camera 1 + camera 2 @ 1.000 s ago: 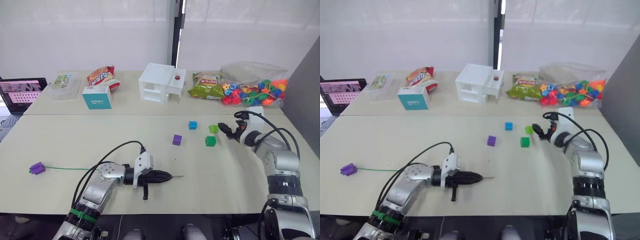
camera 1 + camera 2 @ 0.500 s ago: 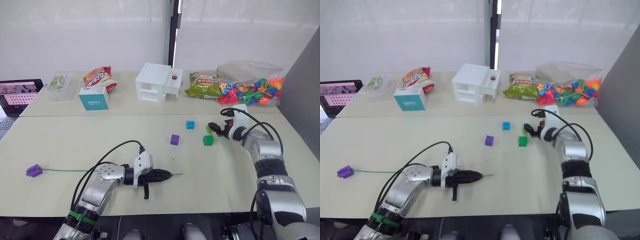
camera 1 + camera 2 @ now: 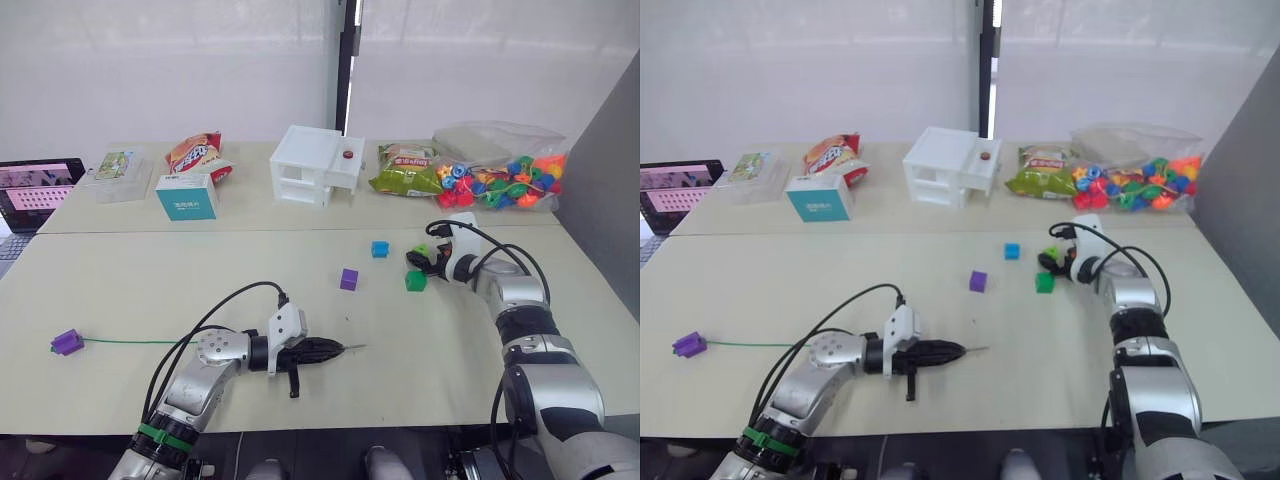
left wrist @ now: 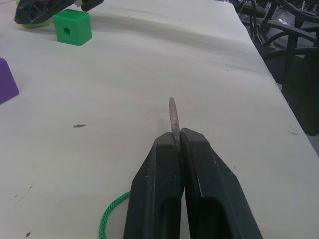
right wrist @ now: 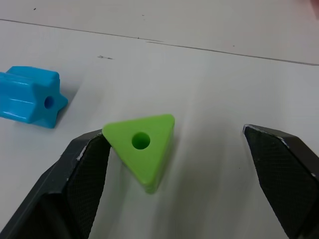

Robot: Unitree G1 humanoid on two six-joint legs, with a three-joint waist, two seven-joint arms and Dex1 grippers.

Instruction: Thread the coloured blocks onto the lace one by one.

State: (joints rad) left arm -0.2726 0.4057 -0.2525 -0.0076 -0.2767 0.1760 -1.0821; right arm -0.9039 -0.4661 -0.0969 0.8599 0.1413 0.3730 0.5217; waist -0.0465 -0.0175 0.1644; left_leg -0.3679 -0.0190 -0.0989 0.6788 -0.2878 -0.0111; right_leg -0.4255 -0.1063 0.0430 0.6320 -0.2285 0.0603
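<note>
My left gripper (image 3: 338,350) lies low on the table, shut on the grey tip (image 4: 173,115) of the lace (image 3: 130,342). The green cord runs left to a purple block (image 3: 67,342) sitting on its far end. My right gripper (image 3: 420,258) is open astride the lime green block (image 5: 142,149), a three-sided piece with a hole; one finger (image 5: 87,169) touches it, the other stands well off. Close by lie the blue block (image 3: 380,248), the darker green block (image 3: 416,281) and a second purple block (image 3: 348,279).
Along the back of the table stand a white box (image 3: 315,165), a clear bag of bright beads (image 3: 505,175), two snack bags (image 3: 400,170), a teal carton (image 3: 188,196), a clear container (image 3: 120,172) and a laptop (image 3: 35,185).
My right gripper has moved left across the table and now straddles the lime green block. The left gripper still holds the lace tip in the same place.
</note>
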